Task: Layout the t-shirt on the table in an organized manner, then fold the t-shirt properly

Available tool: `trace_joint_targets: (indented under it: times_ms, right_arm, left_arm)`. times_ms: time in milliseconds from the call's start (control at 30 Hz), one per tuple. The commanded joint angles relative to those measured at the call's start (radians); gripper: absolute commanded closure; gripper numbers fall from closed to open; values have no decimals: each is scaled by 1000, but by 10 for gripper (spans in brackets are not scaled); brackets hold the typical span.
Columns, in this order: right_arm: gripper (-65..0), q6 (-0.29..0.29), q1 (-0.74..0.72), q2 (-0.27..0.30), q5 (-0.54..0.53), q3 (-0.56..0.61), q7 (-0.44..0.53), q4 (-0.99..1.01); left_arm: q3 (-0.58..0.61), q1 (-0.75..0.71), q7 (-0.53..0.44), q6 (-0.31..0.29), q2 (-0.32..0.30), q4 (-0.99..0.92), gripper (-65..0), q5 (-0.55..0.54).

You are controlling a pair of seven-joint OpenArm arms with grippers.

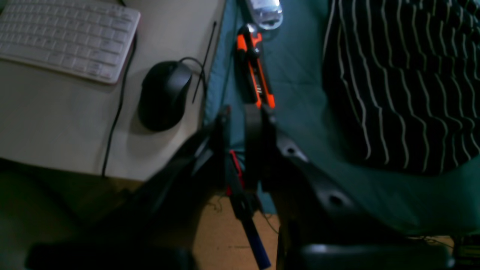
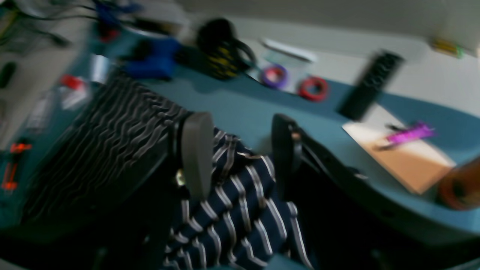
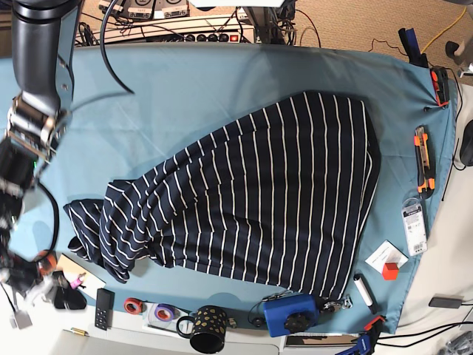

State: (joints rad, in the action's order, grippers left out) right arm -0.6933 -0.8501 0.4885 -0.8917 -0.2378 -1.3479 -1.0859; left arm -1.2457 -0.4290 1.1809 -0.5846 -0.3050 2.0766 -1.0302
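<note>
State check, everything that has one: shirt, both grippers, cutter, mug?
t-shirt: on the table, spread but bunched and creased at one end, unfolded.
right gripper: open, jaws well above a shirt edge, not closed on it.
left gripper: nearly shut, empty, off the shirt.
orange cutter: lying flat by the table edge.
mug: upright.

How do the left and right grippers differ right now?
The left gripper has its fingers almost closed with nothing between them; the right gripper has its fingers about half open. The left gripper hangs near the table edge beside the orange knife, off the shirt; the right gripper is over the shirt, with striped cloth showing between its fingers. Shared: neither visibly clamps anything.
</note>
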Motion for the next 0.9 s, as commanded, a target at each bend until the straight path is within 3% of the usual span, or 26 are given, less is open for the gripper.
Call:
trace_joint_targets:
  times_ms: [0,200,400,467,567,867]
  right_arm:
    - [-255,-1,-8,21,-20,-26,8,-31]
    - [-255,-5,233,21,-20,-176,-3,-63]
    - [-255,-5,499,14,-12,-270,135,-63]
    - [-255,-5,562,0,56,-275,216,-62]
    - [-255,-5,612,-42,184,-274,303,-62]
    - [-255,-5,599,-147,298,-274,505,-62]
  left_arm:
    - [-8,-2,-23,-4,-19,14,-60,-20]
    - [-8,-1,-30,-4,-19,14,-60,-22]
    - [-8,-1,-29,-4,-19,14,-60,-21]
    - [-8,0,-29,-3,-19,14,-60,-22]
    - [-8,-1,-29,-4,-19,14,-60,-22]
    - [-8,-1,-29,-4,-19,14,-60,-21]
